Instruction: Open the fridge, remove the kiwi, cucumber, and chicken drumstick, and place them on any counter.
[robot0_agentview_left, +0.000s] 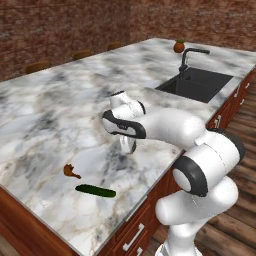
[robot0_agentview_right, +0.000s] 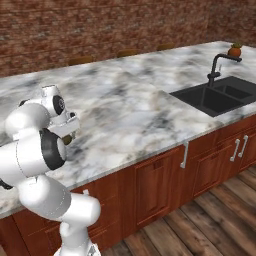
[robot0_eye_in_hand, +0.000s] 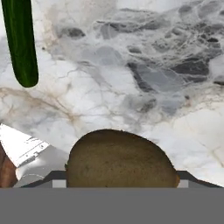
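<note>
Over the counter (robot0_agentview_left: 60, 105), gripper (robot0_agentview_left: 128, 145) clamped on the kiwi (robot0_eye_in_hand: 120, 159)
Arm bent low, wrist pointing down; cucumber (robot0_agentview_left: 95, 190) and chicken drumstick (robot0_agentview_left: 71, 171) lie nearby

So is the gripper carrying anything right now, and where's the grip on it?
Yes, the kiwi. It sits between the jaws of the gripper above the counter; the exact contact points are hidden.

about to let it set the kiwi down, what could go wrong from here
1. The kiwi is an oval held above the marble counter; released from there, it may roll.
2. The cucumber and drumstick lie close to the counter's front edge, near the gripper. A rolling kiwi could bump them or go over that edge.
3. The kiwi hides the jaws in the hand view, so the grip is hard to judge.
</note>
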